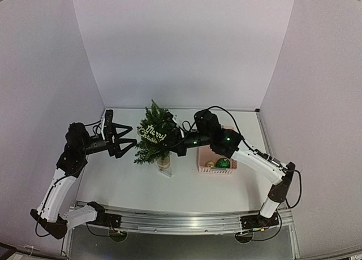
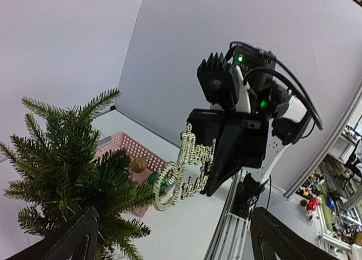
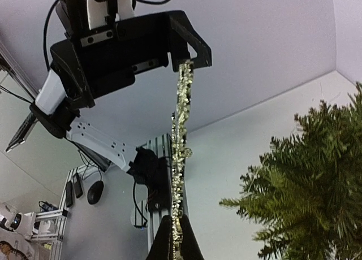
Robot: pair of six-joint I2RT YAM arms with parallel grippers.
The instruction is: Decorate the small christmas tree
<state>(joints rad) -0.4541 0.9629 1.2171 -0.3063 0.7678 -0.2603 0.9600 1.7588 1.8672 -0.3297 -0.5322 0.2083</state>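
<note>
The small christmas tree (image 1: 151, 141) stands at mid-table on a short trunk. A glittery gold "Merry Christmas" sign (image 1: 153, 133) hangs in the air, clear of the tree's branches, with my right gripper (image 1: 171, 140) shut on its right end. In the right wrist view the sign (image 3: 180, 141) runs edge-on up from my pinched fingers (image 3: 167, 243), the tree (image 3: 308, 192) at right. My left gripper (image 1: 129, 140) stands open just left of the tree. In its own view its fingers (image 2: 73, 237) are spread wide below the sign (image 2: 184, 172) and the tree (image 2: 68, 158), holding nothing.
A pink basket (image 1: 202, 158) right of the tree holds a green ball (image 1: 223, 163) and a gold ball (image 1: 210, 164). White walls enclose the table on three sides. A metal rail (image 1: 181, 221) runs along the near edge.
</note>
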